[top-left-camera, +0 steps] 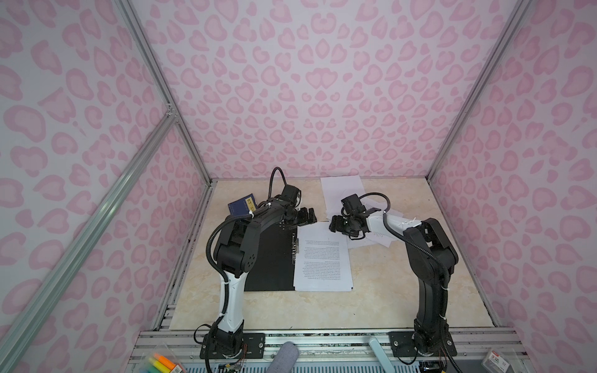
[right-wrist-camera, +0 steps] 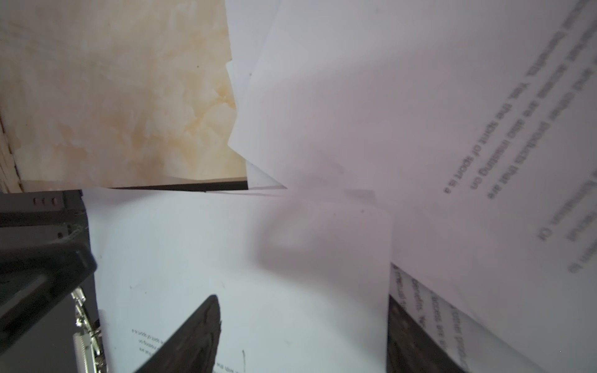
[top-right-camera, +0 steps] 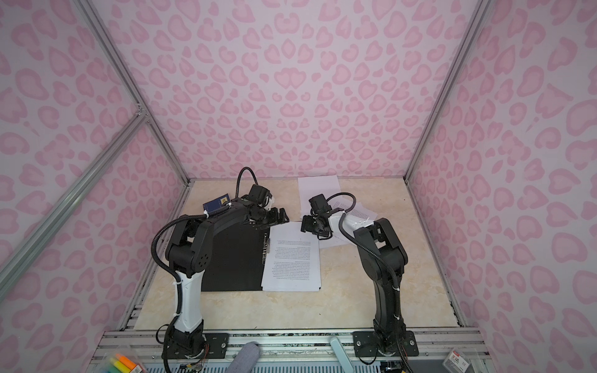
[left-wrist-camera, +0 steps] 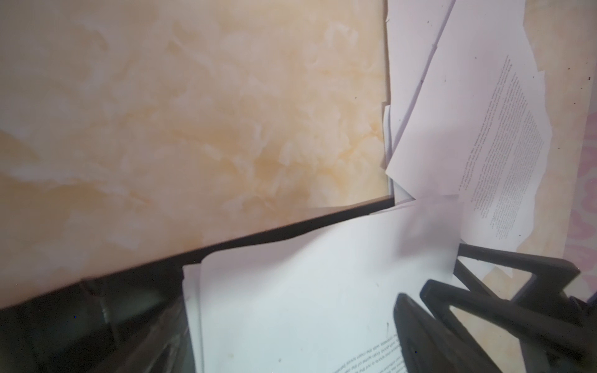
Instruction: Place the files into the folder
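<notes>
The folder lies open on the table, black inside up, its metal clip along the spine. A stack of printed files rests on its right half. More loose files are scattered behind and to the right, partly under the right arm. My left gripper hovers open over the far end of the spine. My right gripper faces it over the stack's far edge, jaws wide, nothing between them. In the right wrist view a loose sheet overlaps one finger; the other finger is above the stack.
A small dark-blue booklet lies behind the folder on the left, next to the left arm. Pink patterned walls close in the table on three sides. A box of highlighters sits off the front rail.
</notes>
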Robot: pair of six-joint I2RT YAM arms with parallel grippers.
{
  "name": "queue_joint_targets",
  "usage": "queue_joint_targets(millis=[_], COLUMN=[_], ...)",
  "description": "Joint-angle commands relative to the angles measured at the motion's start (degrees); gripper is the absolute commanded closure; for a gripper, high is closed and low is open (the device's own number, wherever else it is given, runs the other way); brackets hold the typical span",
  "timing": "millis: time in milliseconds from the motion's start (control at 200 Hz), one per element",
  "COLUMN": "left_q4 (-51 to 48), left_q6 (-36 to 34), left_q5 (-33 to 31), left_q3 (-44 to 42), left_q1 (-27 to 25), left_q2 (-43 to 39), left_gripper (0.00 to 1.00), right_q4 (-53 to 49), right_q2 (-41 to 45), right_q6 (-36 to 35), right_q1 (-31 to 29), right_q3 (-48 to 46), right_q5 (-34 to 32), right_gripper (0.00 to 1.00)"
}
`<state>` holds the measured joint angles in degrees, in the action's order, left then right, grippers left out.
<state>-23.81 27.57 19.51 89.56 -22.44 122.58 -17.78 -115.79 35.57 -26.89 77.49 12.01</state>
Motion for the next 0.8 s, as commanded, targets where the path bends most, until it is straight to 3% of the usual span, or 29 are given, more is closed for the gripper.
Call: queue_joint_targets(millis=[0,260,560,795], left_q4=[-1.7,-2.3,-2.2,-1.1], left_q6=[0.3,-0.3,-0.7,-1.2], left_q5=[-1.7,-2.0,-6.3,-5.8], left_q3=[0.0,-3.8,-20.7,-29.1], left_q1=[0.4,3.5,7.1,7.3], left_q2=[-0.9,-9.3,-22.5,-24.3], left_gripper=[0.02,0.02,0.02,0.02], right_q4=[-4.4,-6.2,-6.6,-5.9], right_q2=[0.0,1.6,0.9,-0.6], right_q6=[0.1,-0.7,-0.4,0.6], right_q1=[0.4,1.0,-0.4,-1.0], right_q3=[0.2,0.0,0.9,2.1], right_q5=[-5.0,-5.7,-2.1,-0.6], right_gripper=[0.23,0.20,0.19,0.20])
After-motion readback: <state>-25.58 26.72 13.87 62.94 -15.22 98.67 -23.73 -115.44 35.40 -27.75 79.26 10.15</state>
